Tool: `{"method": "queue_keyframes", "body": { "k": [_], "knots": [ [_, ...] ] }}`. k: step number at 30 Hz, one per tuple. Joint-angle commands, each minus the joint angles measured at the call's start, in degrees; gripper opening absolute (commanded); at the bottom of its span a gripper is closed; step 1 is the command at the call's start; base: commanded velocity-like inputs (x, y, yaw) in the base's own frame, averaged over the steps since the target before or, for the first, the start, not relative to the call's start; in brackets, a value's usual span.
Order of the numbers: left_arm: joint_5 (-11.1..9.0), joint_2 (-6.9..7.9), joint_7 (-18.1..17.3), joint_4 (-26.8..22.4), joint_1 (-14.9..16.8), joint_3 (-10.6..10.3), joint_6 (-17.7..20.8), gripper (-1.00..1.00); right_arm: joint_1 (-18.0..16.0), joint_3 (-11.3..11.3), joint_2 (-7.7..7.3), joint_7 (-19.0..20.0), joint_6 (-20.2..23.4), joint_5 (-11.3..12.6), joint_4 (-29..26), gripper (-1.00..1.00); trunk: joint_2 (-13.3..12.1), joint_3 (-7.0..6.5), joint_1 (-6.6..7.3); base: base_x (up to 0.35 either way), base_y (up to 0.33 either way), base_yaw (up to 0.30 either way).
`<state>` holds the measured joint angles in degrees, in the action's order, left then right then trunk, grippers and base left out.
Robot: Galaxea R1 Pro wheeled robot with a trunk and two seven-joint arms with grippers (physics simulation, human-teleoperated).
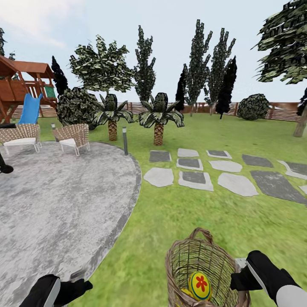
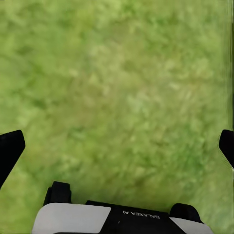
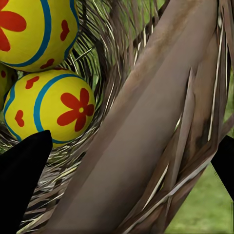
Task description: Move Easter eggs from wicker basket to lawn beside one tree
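The wicker basket [image 1: 200, 260] is held up by my right gripper close in front of me, with a yellow Easter egg [image 1: 199, 285] showing inside. In the right wrist view two Easter eggs [image 3: 34, 29] [image 3: 53, 107] lie in the basket, and a sliver of a third [image 3: 3, 78] shows at the edge. My right gripper [image 1: 237, 279] is closed on the basket's right rim [image 3: 146, 126], and that rim crosses between its fingers [image 3: 22, 185]. Low at the left, my left gripper [image 1: 79, 286] hangs open over bare grass [image 2: 117, 87]. A tall thin-trunked tree [image 1: 300, 121] stands far right.
A grey paved patio [image 1: 55, 204] spreads to the left with two wicker chairs [image 1: 72, 136] and a short lamp post [image 1: 125, 140]. Stepping stones [image 1: 213, 170] cross the grass ahead. Two short palms [image 1: 158, 117], dark cypresses [image 1: 198, 64], a play set [image 1: 25, 89] and a fence [image 1: 281, 113] lie beyond.
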<state>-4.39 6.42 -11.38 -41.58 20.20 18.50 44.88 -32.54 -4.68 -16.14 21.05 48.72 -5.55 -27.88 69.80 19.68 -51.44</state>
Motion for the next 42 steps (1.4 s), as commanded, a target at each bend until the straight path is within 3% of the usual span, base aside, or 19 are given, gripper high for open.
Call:
{"method": "queue_keyframes", "body": {
  "k": [1,42],
  "knots": [
    [-0.44,-0.01,0.05,-0.08,0.02,0.14,0.39,1.0,-0.07,-0.24,-0.04,0.49,0.24,0.19,-0.07,-1.0,0.04,0.07,-0.04,0.337,0.0,-0.299],
    [-0.44,-0.01,0.05,-0.08,0.02,0.14,0.39,1.0,-0.07,-0.24,-0.12,0.57,0.24,0.19,-0.07,-1.0,0.04,0.07,-0.04,0.337,0.0,-0.269]
  ]
}}
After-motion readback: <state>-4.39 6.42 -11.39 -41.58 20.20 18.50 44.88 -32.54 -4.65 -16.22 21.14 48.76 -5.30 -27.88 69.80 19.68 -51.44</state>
